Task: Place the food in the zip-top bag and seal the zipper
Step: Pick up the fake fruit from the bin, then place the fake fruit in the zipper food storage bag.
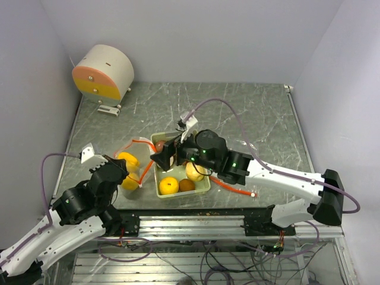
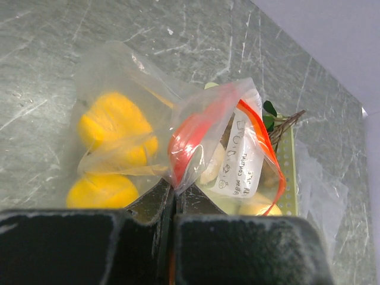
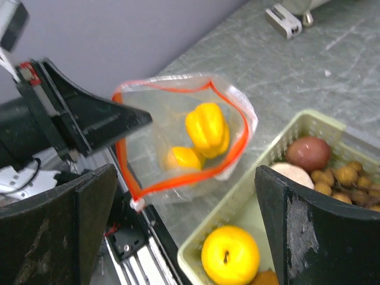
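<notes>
A clear zip-top bag (image 1: pixel 132 169) with an orange zipper lies left of the pale green tray (image 1: pixel 205 187). It holds a yellow bell pepper and a yellow round fruit (image 3: pixel 208 124). My left gripper (image 2: pixel 174 193) is shut on the bag's rim and holds the mouth open toward the tray. It shows in the top view (image 1: pixel 123 171). My right gripper (image 1: pixel 161 155) is wide open and empty, above the tray's left end; in its own view (image 3: pixel 185 178) the bag mouth lies ahead. The tray holds a yellow fruit (image 3: pixel 230 255), a reddish apple (image 3: pixel 309 153), a pale pear (image 3: pixel 290 174) and brown berries (image 3: pixel 339 177).
A beige and orange drum (image 1: pixel 104 72) stands at the back left with a small white fitting (image 1: pixel 108 109) in front of it. An orange strip with a white end (image 1: pixel 233 187) lies right of the tray. A metal rail (image 1: pixel 196 224) runs along the near table edge.
</notes>
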{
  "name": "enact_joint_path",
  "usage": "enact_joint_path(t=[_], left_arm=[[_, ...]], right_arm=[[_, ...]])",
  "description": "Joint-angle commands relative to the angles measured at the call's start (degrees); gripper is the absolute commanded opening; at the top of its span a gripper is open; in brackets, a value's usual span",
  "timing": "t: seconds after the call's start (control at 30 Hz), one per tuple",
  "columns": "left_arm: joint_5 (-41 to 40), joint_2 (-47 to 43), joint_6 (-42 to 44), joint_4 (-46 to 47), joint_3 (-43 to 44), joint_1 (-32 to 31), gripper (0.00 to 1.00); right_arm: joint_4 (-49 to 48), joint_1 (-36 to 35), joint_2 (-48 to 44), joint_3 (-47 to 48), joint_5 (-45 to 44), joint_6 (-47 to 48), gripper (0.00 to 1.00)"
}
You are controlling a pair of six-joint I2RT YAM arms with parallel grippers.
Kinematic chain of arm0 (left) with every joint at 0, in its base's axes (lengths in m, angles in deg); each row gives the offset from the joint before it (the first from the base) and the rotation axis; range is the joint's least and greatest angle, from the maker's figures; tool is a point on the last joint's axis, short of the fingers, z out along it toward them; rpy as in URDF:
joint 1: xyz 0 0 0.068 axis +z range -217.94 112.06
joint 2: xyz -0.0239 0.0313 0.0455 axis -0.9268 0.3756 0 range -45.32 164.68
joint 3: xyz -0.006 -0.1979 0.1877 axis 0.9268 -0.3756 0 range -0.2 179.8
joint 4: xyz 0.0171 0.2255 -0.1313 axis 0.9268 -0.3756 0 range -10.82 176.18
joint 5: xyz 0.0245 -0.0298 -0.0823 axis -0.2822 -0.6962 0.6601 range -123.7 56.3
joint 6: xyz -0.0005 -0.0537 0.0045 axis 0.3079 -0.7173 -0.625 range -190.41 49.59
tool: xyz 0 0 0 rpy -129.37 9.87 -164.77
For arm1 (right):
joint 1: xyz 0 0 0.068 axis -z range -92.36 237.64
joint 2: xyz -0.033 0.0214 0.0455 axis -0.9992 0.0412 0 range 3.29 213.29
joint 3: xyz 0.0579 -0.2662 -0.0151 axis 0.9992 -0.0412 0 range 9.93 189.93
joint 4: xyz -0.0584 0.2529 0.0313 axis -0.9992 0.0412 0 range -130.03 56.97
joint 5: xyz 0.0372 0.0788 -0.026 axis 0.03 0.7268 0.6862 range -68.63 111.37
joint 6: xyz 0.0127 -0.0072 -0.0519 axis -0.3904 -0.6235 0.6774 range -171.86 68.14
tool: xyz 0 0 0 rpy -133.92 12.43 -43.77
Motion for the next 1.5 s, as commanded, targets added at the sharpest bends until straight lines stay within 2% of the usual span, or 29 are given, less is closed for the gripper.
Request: enact_joint_path(t=[0.0,0.17,0.47,0.83,0.87,0.97,1.07,1.1,1.3,1.47], left_arm=[[-3.7,-1.6,-0.8,-1.3,0.6,0.3,0.07],[-4.4,-2.0,-0.3,-1.7,1.0,0.3,0.07],[-4.6,-2.2,-0.3,-3.2,1.8,0.3,0.07],[-4.4,-3.1,-0.9,-3.3,1.2,0.3,0.07],[-4.4,-3.0,-0.9,-3.2,1.2,0.3,0.07],[-4.3,-2.9,-1.0,-3.7,1.4,0.3,0.07],[-4.5,-3.0,-1.3,-4.3,1.4,0.3,0.07],[-4.6,-3.1,-1.3,-4.3,1.4,0.3,0.07],[-4.5,-3.6,-1.7,-4.3,1.0,0.3,0.07],[-3.4,-4.4,-0.5,-2.5,-0.2,0.3,0.07]], right_arm=[[10.5,-0.2,-0.2,-5.2,-1.8,-2.2,1.0],[16.0,-1.6,4.9,-7.2,-0.5,-3.5,1.0],[13.8,-2.3,14.5,-7.9,1.7,-4.4,1.0],[11.7,-2.2,20.3,-6.2,1.5,-3.5,0.99],[11.8,-2.2,20.8,-5.8,1.2,-3.4,0.97],[12.9,-2.2,21.1,-4.9,-0.5,-3.1,0.81],[14.0,-2.2,19.6,-4.1,-1.8,-2.8,0.58],[14.6,-2.3,18.9,-3.7,-2.5,-2.6,0.53],[19.1,-2.3,11.9,0.7,-5.2,0.8,0.51],[13.7,-2.1,4.4,2.1,-0.9,3.5,0.51]])
